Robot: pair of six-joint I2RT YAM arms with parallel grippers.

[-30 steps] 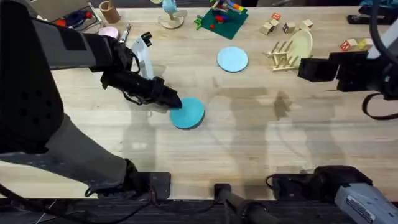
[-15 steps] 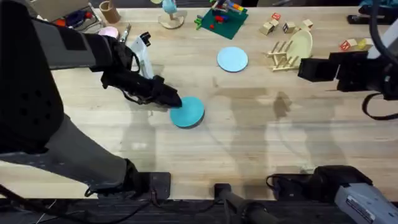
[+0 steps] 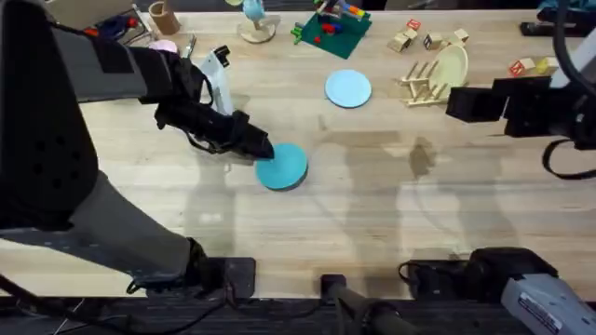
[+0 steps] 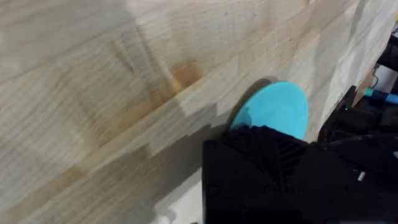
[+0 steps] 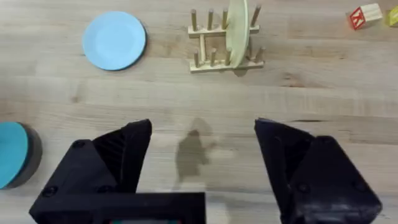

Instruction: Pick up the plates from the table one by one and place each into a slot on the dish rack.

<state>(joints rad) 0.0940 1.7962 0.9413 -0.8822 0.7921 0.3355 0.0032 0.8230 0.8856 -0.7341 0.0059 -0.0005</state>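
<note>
A teal-blue plate [image 3: 283, 167] sits left of the table's [image 3: 372, 205] middle, one edge raised and casting a dark shadow. My left gripper [image 3: 263, 151] is shut on its left rim; in the left wrist view a black finger [image 4: 267, 168] covers the plate's [image 4: 277, 107] near edge. The paler light blue plate [image 3: 348, 88] lies flat farther back, also seen in the right wrist view [image 5: 114, 40]. The dish rack [image 3: 421, 82] stands at the back right with a cream plate [image 3: 452, 65] in one slot. My right gripper [image 3: 458, 102] hovers open beside the rack, nothing between its fingers [image 5: 112, 165].
Along the back edge are a green toy build [image 3: 331, 28], loose wooden blocks [image 3: 414, 37], a pink dish [image 3: 163, 46] and a white object [image 3: 216, 79] just behind my left arm. Bare wood lies between the teal plate and the rack.
My left gripper and the teal plate have shifted very slightly back and to the right. The right arm has not moved.
</note>
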